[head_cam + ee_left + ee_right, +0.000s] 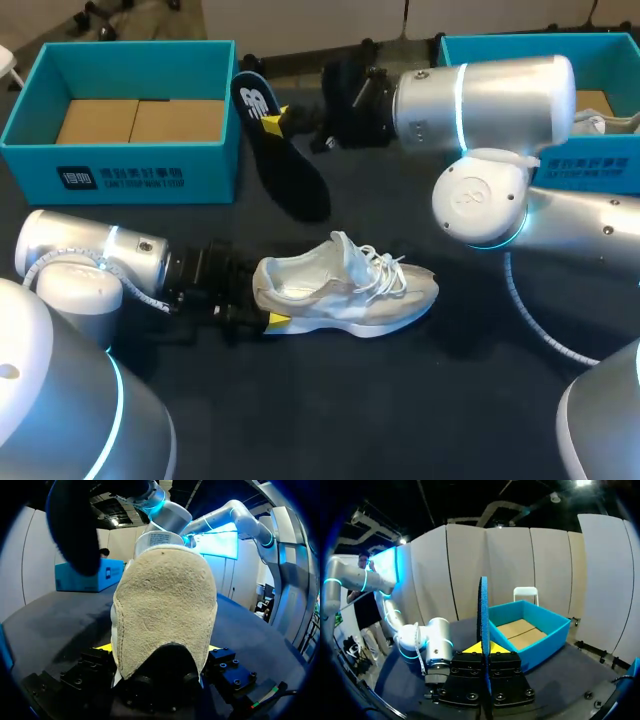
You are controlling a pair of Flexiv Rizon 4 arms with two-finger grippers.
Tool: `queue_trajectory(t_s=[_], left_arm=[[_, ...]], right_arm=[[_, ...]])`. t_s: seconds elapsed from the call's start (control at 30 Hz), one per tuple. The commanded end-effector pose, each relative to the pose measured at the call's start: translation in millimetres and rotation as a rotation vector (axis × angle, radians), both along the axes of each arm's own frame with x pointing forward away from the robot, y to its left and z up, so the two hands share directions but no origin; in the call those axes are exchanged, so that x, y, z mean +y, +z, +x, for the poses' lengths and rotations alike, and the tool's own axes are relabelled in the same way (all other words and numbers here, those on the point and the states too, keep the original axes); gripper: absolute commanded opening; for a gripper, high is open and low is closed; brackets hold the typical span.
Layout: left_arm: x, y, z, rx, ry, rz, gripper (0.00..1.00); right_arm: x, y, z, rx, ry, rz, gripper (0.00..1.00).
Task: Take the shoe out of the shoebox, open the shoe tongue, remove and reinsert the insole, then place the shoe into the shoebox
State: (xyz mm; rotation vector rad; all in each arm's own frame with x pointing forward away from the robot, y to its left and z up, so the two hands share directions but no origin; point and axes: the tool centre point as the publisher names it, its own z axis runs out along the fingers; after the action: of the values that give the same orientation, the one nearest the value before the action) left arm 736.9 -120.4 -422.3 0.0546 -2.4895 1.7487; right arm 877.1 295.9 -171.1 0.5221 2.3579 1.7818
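Note:
A white shoe (345, 285) stands on its sole on the dark table, toe to the right. My left gripper (262, 300) stands wide around its heel, both fingers against it. In the left wrist view the suede heel (165, 610) fills the space between the yellow tips. My right gripper (272, 122) is shut on a black insole (285, 160), which it holds above the table behind the shoe. In the right wrist view the insole (483, 615) stands edge-on between the pressed fingers of the right gripper (484, 647). From the left wrist the insole (75, 530) shows as a dark shape above.
An open teal shoebox (120, 175) with a cardboard floor sits at the back left, also seen as the shoebox (547, 640) ahead of the right gripper. A second teal box (590, 172) stands at the back right, partly behind my right arm (480, 100).

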Motion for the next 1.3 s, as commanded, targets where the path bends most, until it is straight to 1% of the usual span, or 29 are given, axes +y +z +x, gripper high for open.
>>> queue_trajectory(t_s=[0.03, 0.2, 0.3, 0.4, 0.5, 0.67, 1.3], left_arm=[[-0.5, -1.4, 0.0, 0.0, 0.001, 0.002, 0.0], [-0.5, -1.4, 0.0, 0.0, 0.001, 0.002, 0.0], [-0.5, -1.4, 0.0, 0.0, 0.001, 0.002, 0.0], [-0.5, -1.4, 0.0, 0.0, 0.001, 0.002, 0.0], [-0.5, -1.4, 0.0, 0.0, 0.001, 0.002, 0.0], [-0.5, -1.4, 0.0, 0.0, 0.001, 0.002, 0.0], [-0.5, -1.4, 0.0, 0.0, 0.001, 0.002, 0.0]], right_arm=[[-6.9, 5.8, 9.4, -0.011, 0.017, 0.013, 0.0], [-23.0, 18.2, 22.2, -0.025, 0.04, -0.021, 0.0], [-33.0, 26.5, 26.0, -0.035, 0.063, -0.045, 0.0], [-48.3, 37.9, 30.8, -0.046, 0.089, -0.061, 0.0], [-65.9, 46.8, 35.6, -0.059, 0.098, -0.053, 0.0], [-87.5, 52.2, 42.5, -0.064, 0.115, -0.045, 0.0], [-87.5, 52.2, 42.5, -0.064, 0.115, -0.045, 0.0]])
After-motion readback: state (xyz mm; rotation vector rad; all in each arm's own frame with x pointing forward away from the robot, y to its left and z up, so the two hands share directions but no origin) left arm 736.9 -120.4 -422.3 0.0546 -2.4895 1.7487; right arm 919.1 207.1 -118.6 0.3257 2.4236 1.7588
